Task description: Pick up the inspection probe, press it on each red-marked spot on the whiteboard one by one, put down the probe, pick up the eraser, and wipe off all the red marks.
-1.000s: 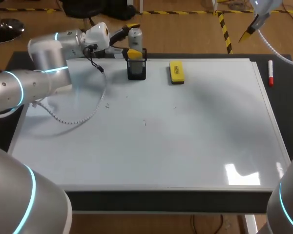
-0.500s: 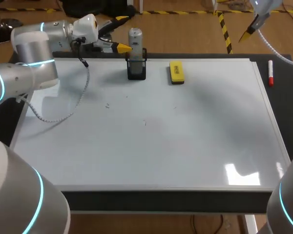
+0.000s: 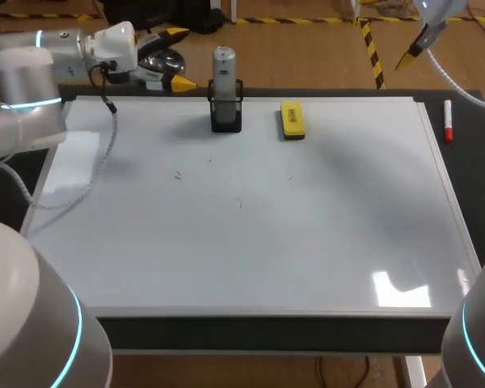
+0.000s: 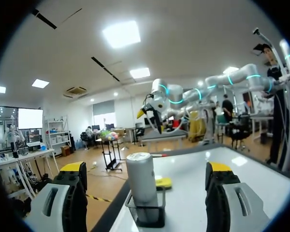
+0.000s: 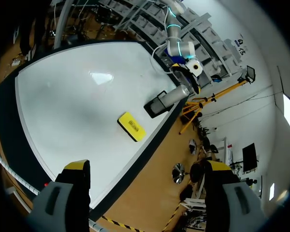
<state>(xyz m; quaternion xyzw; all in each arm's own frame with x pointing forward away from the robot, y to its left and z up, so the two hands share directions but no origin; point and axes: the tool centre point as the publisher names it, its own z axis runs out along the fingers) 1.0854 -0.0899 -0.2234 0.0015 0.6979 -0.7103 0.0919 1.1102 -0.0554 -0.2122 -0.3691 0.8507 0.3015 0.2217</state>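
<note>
Grey probe (image 3: pixel 224 69) stands upright in holder (image 3: pixel 225 115) at twelve o'clock, suiting a side grasp by left gripper (image 3: pixel 178 58) (spread empty, like right gripper (image 5: pixel 147 168)).

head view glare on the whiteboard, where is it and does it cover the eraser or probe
Head view: a bright reflection sits on the whiteboard near its front right corner, far from the eraser and probe. Right wrist view: a small glare patch on bare board, clear of the eraser.

Silver probe (image 3: pixel 224 69) upright in black holder (image 3: pixel 225 118); yellow eraser (image 3: pixel 293 119) flat on whiteboard (image 3: pixel 267 234), near holder.
</note>
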